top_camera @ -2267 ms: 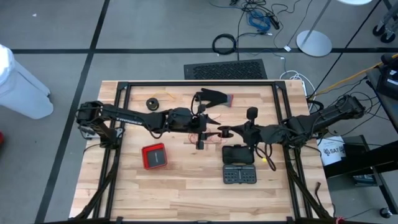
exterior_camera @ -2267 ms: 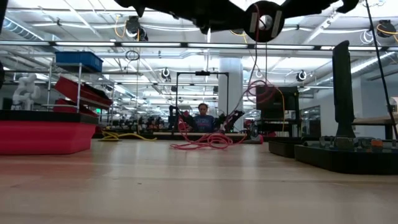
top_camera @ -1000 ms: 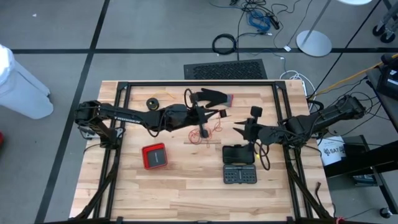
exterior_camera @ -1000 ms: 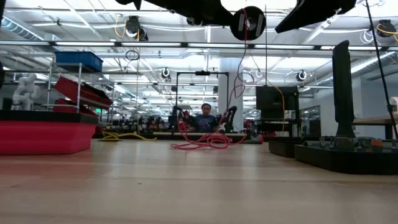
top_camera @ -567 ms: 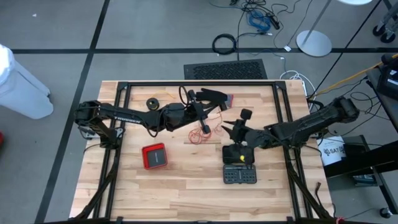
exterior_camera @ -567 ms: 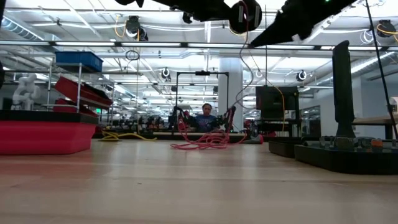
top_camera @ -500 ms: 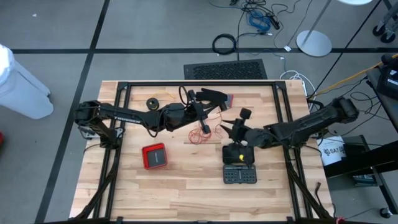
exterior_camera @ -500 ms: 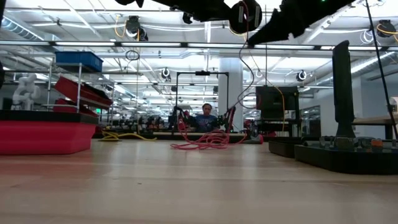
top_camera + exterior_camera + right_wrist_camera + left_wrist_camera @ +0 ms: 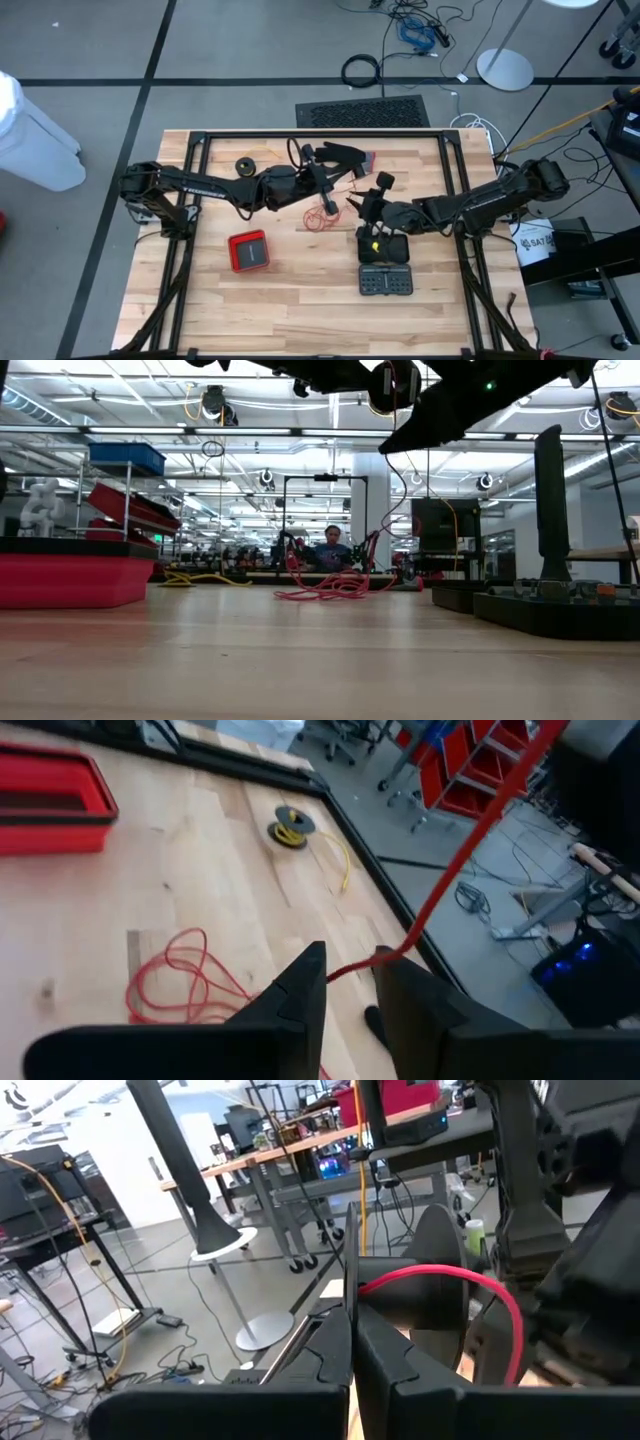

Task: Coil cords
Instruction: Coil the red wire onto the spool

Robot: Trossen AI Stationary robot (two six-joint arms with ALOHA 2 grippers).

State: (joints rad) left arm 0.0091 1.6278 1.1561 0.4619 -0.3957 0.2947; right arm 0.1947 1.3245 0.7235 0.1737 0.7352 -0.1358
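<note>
Since the thing to be coiled is so slight, we start from the big things around it. The pale planked wooden table (image 9: 290,300) carries everything, and both dark arms reach in over its middle.

The dark two-finger left end effector (image 9: 322,182) hangs raised above the boards with its jaws pressed flat together. The right end effector (image 9: 362,205) sits just beside it, jaws a narrow gap apart.

The thin reddish-orange wire-like cord (image 9: 325,213) lies mostly as loose, uneven loops on the table. They are below and between the two end effectors. One strand climbs from them, passes through the gap of the right end effector and runs on upward towards the left one. We cannot tell whether the left jaws actually nip it. In the right wrist view the strand crosses the gap without looking clamped.

We judge the cord very light and limp. It keeps a springy curl, so its loops will want to splay. It is thin enough to slide through a loose pinch, and it will drag its tail along when lifted.

We would take hold on the raised strand close beside the right end effector, square across the pads. The tangle below offers no such clean grip.
</note>
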